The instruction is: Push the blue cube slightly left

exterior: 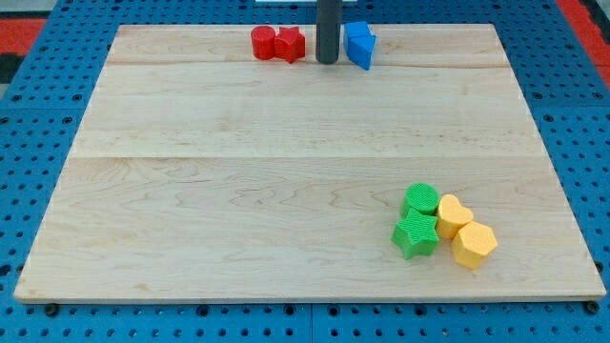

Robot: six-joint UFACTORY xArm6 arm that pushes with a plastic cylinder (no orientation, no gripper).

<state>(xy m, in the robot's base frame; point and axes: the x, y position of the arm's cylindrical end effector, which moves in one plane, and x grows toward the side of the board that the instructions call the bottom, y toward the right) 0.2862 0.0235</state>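
On the wooden board (286, 191), near the view's top edge, the blue cube (359, 44) sits just right of my tip (327, 62), a bare rod gripping nothing, with two red blocks (277, 44) at its left.

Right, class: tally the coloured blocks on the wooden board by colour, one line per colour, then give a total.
Red: 2, red cylinder and red star-like block
Blue: 2, blue cube and blue triangular block, just to the view's right of my tip
Green: 2, green cylinder and green star
Yellow: 2, yellow heart-like block and yellow hexagon
Total: 8
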